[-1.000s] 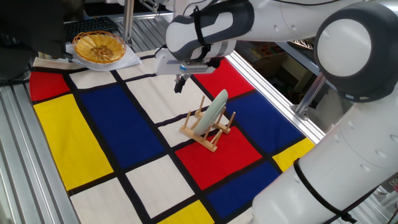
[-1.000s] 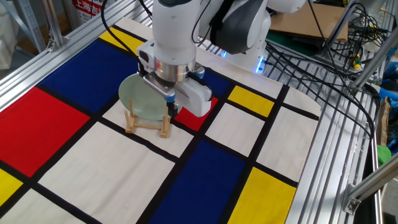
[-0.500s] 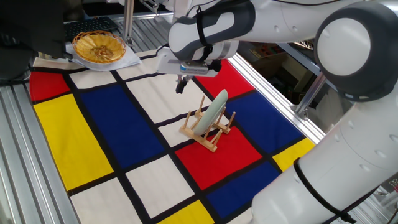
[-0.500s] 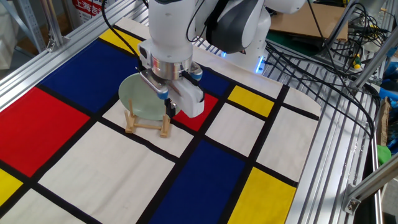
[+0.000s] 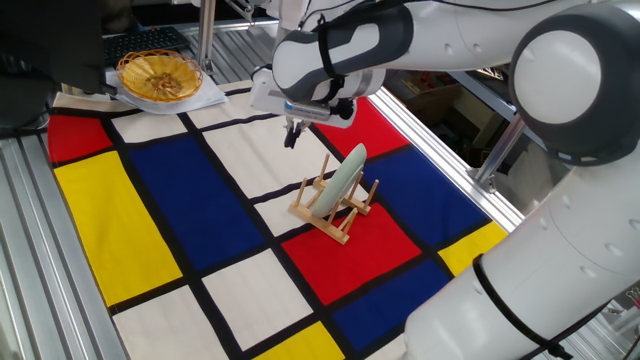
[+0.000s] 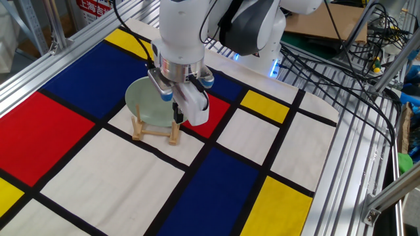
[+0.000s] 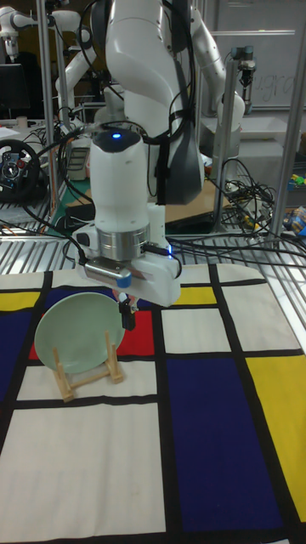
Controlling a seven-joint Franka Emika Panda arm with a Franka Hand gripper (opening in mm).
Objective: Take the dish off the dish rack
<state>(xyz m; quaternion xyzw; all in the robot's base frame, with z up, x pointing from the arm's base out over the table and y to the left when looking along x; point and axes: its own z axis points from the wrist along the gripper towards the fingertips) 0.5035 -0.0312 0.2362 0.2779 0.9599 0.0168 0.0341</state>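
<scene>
Far to the gripper's left in one fixed view, up at the table's corner, sits a yellow woven basket (image 5: pixel 160 76), well apart from the work and no part of it.

Next comes the gripper (image 5: pixel 292 134) itself. Over the last second its wrist has turned about its own axis. In the other fixed view the white block on its side, which stuck out sideways 1 second ago, now hangs down toward the camera. The fingers have also crept a little closer to the plate's top edge. I read this as lining the fingers up with the thin rim before coming down, so the task is still at the approach, with no contact made. The fingers show only as 1 dark stub in all 3 views. They are shut together with no gap between them, and they carry nothing.

Just to the right of the gripper and below it, the dish (image 5: pixel 343 178) stands on edge in the dish rack (image 5: pixel 330 218), leaning back against the upright pegs. In the tall fixed view the dish (image 7: pixel 76 333) shows its full face: a plain round pale mint-green plate with a shallow raised rim and no pattern, wider than the rack (image 7: pixel 85 374). There the fingertips hang right at its upper right edge. The rack is light wood, on 2 base rails, resting on the colour-blocked cloth (image 5: pixel 150 220).
</scene>
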